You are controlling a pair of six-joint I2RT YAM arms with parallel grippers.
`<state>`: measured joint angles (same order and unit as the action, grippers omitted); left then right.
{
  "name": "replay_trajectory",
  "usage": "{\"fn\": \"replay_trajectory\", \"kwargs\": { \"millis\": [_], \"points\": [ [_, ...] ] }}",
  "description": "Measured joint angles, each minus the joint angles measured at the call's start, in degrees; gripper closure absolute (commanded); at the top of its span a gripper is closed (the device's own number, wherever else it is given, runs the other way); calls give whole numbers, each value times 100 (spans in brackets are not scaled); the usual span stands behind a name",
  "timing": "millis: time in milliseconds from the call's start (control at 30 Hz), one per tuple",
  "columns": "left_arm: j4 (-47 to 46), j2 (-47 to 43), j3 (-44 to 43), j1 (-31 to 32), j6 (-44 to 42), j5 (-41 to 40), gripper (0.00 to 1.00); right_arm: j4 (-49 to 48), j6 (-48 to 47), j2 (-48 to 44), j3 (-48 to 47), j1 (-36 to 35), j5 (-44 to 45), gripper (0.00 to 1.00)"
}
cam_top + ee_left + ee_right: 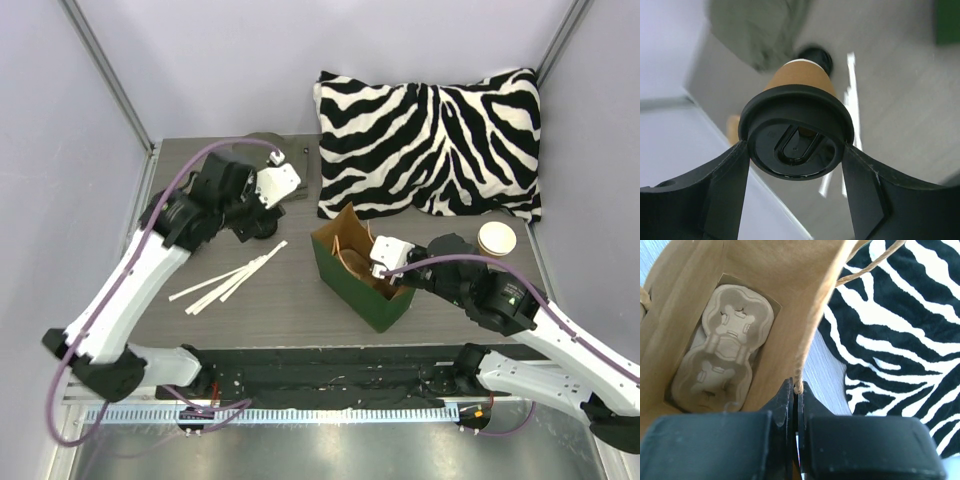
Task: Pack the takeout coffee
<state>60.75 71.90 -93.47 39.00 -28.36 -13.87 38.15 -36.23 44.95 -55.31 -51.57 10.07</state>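
The takeout coffee, a tan paper cup with a black lid, fills the left wrist view. My left gripper is shut on it, one finger against each side of the lid. From above, the left gripper hovers over the table's back left and hides the cup. The green bag stands open in the middle. My right gripper is shut on its right rim, pinching the paper edge. A pulp cup tray lies at the bag's bottom.
A white-topped tan cup stands at the right, beside the zebra-striped pillow that fills the back right. Several white sticks lie on the table left of the bag. A grey-green lump sits at the back edge.
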Motion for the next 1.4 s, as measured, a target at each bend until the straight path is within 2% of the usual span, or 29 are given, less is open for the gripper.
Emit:
{"fn": "replay_trajectory", "kwargs": {
  "millis": [100,267,467,700,900,1033,1200,1300,1400],
  "points": [
    [726,721,-46,-721,426,664,100,50,0,-4,0,59,15,99],
    [1097,1080,597,-863,938,1449,100,70,-15,0,0,81,11,99],
    [901,1073,1541,-861,1506,1786,99,68,-20,9,0,85,11,99],
    [162,1102,2277,-857,2074,1648,97,61,-37,52,0,87,11,99],
    [-442,1104,2588,-693,2310,1340,88,52,-39,59,0,103,11,99],
    [-658,1130,2691,-566,2369,1241,74,52,-37,59,0,103,9,99],
    [-844,1130,2736,-527,2391,1226,63,55,-37,59,0,107,9,99],
    [-990,1093,2806,-527,2389,1239,53,55,-37,59,0,109,9,99],
    [-1110,990,2920,-527,2393,1246,49,55,-37,59,0,109,9,99]
  ]
}}
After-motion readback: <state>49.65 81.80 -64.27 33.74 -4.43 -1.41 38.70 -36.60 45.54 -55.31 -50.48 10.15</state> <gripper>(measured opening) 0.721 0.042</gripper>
